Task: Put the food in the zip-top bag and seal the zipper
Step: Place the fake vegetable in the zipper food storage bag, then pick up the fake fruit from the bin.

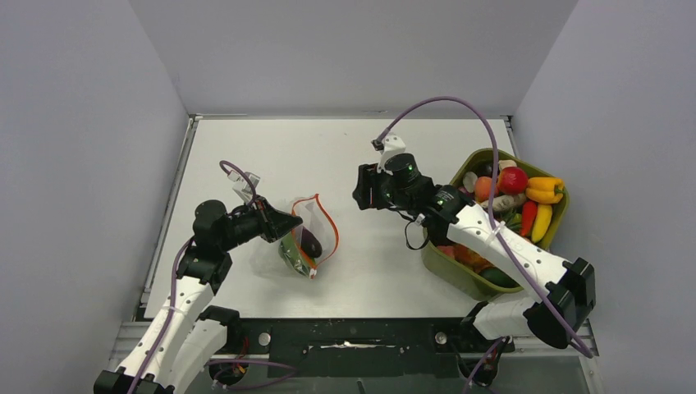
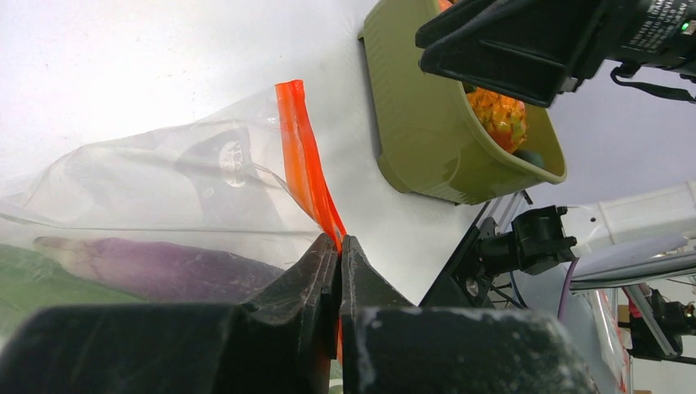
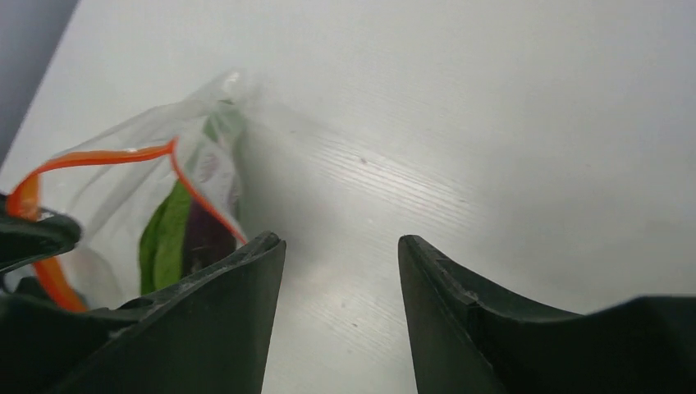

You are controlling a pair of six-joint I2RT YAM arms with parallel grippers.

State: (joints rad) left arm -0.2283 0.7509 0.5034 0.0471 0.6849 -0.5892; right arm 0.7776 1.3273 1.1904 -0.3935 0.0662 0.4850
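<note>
The zip-top bag [image 1: 322, 215] lies on the counter [image 1: 271, 156], left of centre, with its mouth gaping open in a loop towards the right. The left gripper [image 2: 339, 240] is pinched tight on the zipper [image 2: 302, 148]: in the left wrist view the orange-red strip rises straight out from between the closed fingers, and the clear film spreads away to the left of them. Inside the bag, just beside that grip, lie a dark purple eggplant [image 2: 156, 267] and a green piece [image 2: 41, 283], both low against the bag's near end.

The right gripper [image 3: 341, 240] is spread wide with nothing between its fingers. It hangs over bare counter, to the right of the bag and apart from it. From its wrist camera, the bag's open mouth sits at the left edge, beyond the left finger, with the green and purple pieces showing through the plastic.

To the right of this gripper stands the olive-green tub [image 1: 435, 263], beside the right arm. More food is heaped in it, including a red tomato [image 1: 513, 179], a yellow pepper [image 1: 546, 189] and a knobbly orange piece [image 2: 496, 115].
</note>
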